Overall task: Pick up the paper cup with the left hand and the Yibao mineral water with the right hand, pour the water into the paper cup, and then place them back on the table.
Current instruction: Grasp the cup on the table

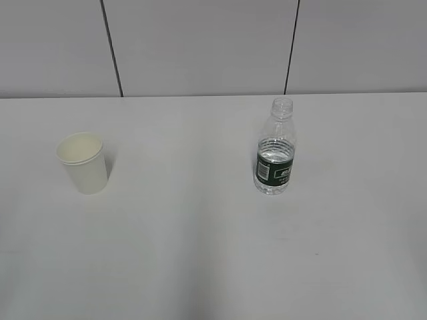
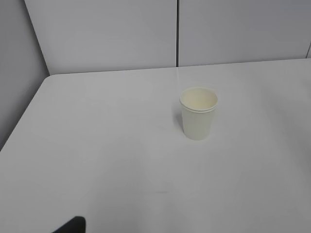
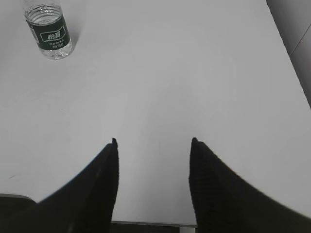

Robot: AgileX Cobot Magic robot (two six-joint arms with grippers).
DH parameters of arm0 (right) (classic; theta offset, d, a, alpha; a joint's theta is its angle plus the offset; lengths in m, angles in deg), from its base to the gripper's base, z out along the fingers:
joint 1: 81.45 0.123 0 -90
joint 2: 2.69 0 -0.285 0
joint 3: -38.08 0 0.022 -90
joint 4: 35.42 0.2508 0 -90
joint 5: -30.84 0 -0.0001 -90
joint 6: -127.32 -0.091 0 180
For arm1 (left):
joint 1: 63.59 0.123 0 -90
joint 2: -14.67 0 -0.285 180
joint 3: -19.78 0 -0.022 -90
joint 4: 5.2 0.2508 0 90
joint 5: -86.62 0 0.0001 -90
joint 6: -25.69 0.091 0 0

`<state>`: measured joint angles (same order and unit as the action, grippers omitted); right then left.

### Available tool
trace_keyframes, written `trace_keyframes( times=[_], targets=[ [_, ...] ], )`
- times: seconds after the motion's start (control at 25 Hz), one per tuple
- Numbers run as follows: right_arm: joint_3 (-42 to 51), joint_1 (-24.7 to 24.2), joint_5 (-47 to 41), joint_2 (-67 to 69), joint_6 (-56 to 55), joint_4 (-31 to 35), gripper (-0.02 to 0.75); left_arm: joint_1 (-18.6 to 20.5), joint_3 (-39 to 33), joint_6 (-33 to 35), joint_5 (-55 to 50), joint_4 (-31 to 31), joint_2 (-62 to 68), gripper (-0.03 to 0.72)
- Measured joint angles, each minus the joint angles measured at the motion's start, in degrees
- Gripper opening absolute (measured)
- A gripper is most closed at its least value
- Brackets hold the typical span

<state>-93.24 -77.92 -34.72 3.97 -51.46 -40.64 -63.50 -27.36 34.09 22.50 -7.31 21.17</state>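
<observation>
The paper cup (image 1: 83, 162) stands upright on the white table (image 1: 200, 253) at the left. In the left wrist view the cup (image 2: 198, 112) is well ahead, right of centre. The Yibao mineral water (image 1: 275, 150) stands upright at the right, uncapped and partly filled. In the right wrist view the bottle (image 3: 48, 31) is far ahead at the top left, with its top cut off. My right gripper (image 3: 153, 143) is open and empty above the table's near edge. Of my left gripper only one black fingertip (image 2: 73, 225) shows, at the bottom left, and nothing is between the jaws. Neither arm shows in the exterior view.
A grey panelled wall (image 1: 200, 47) rises behind the table. The table's left edge (image 2: 24, 114) and back corner show in the left wrist view. Its near edge (image 3: 146, 222) and right edge (image 3: 286, 58) show in the right wrist view.
</observation>
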Motion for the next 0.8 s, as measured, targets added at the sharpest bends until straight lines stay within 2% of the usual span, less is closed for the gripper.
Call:
trace_keyframes(
  times=[0.8],
  targets=[
    [0.00,0.00,0.00,0.00,0.00,0.00,0.385,0.00,0.00,0.00,0.00,0.00,0.00,0.561]
  ],
)
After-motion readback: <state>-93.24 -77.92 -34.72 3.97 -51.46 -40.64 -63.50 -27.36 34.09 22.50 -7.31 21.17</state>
